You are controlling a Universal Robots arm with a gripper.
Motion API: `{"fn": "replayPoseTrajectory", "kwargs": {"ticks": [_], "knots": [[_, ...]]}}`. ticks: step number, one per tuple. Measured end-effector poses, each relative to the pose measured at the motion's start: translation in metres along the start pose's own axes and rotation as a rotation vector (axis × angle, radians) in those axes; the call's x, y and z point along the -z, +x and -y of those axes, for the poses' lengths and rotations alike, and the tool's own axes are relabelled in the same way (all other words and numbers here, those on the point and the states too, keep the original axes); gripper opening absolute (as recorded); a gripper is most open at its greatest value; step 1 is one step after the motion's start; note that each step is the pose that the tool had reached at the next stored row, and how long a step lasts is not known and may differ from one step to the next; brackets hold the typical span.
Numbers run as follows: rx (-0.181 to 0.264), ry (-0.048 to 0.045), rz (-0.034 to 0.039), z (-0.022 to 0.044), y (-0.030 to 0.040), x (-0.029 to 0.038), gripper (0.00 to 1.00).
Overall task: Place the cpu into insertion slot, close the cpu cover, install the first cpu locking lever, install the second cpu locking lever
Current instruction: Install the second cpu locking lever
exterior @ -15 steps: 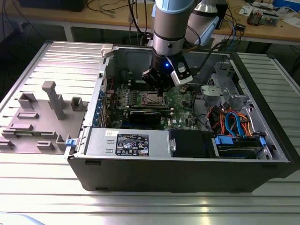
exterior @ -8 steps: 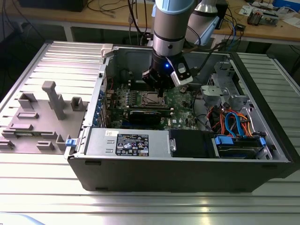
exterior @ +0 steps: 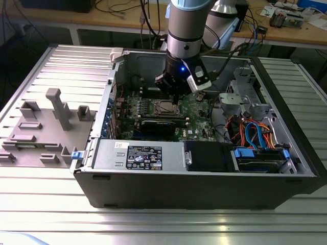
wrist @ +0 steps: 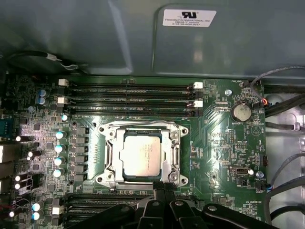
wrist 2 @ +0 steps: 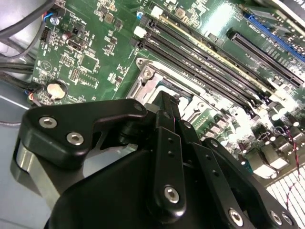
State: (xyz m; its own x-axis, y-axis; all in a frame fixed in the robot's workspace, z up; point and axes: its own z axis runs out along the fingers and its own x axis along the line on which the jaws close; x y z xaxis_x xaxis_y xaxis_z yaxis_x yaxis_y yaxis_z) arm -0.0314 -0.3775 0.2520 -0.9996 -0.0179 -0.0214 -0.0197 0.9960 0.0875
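Ribbed grey metal forms the worktop (exterior: 168, 224), and on it lies an open computer case (exterior: 204, 186) with the arm (exterior: 186, 30) reaching down into it. Beside the case, away from the tool, stand grey fixture blocks (exterior: 56, 112).

Under the tool spreads the green board (wrist: 224, 138), with long black memory slots (wrist: 128, 95) on the far side of the socket from the tool. The tool (wrist: 164, 187) hangs right at the near edge of the insertion slot (wrist: 110, 164); in the second wrist view its black fingers (wrist 2: 167, 119) meet in a narrow tip, drawn together with nothing between them.

The cpu (wrist: 143, 156) already sits in the slot, flat and square to it, its dull metal top showing through the window of the cpu cover (wrist: 143, 128), which looks folded down over it.

By my judgement the chip is light, stiff and slick on top, with delicate contacts beneath, so it is best taken by its edges and never pressed off-centre. The cover is thin sheet metal, springy, best pushed on its frame. Whether a locking lever is touched by the tip I cannot tell.
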Motion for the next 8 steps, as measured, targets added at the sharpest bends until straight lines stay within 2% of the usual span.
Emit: {"fn": "replayPoseTrajectory", "kwargs": {"ticks": [4, 8], "knots": [[0.000, 0.0001, -0.0001, 0.0012, 0.0000, 0.0001, 0.11], [0.000, 0.0002, -0.0001, 0.0065, 0.0001, -0.0003, 0.11]]}}
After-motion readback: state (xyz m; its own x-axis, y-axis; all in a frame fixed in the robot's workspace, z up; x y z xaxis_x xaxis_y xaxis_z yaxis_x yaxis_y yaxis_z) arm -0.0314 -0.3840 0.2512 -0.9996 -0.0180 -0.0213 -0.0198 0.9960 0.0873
